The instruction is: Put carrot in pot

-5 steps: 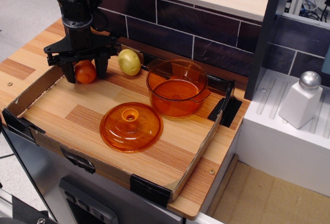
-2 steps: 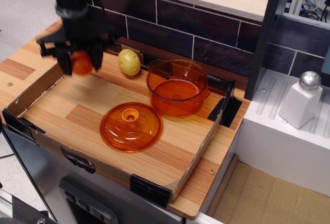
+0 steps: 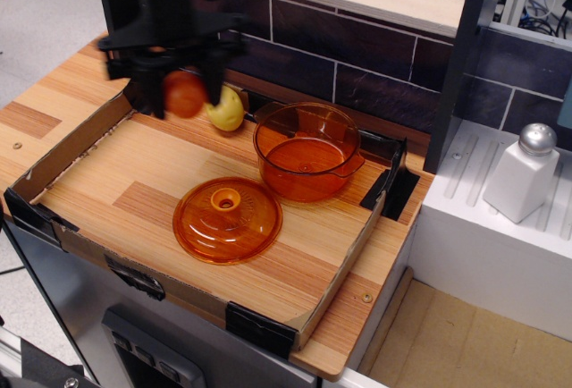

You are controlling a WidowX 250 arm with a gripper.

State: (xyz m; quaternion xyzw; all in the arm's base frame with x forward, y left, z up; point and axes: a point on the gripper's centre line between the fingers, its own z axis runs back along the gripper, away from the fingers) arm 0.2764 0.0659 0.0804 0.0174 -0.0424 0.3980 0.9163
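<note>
The carrot (image 3: 185, 93) is a small glossy orange-red ball. My black gripper (image 3: 183, 91) is shut on it and holds it in the air above the back left of the wooden tray (image 3: 134, 160). The pot (image 3: 307, 151) is a round transparent orange vessel with a rim and side handles. It stands open and empty at the back right of the tray, to the right of the carrot and lower. The gripper is blurred by motion.
A yellow-green potato-like lump (image 3: 228, 109) lies just to the right of the held carrot. A flat orange domed lid with a knob (image 3: 227, 219) lies in front of the pot. A dark tiled wall runs behind. A white salt shaker (image 3: 523, 173) stands on the white ledge at the right.
My gripper has lifted the carrot off the tray's back left corner and carried it up and to the right, towards the pot. The pot, lid and yellow lump have not moved.
</note>
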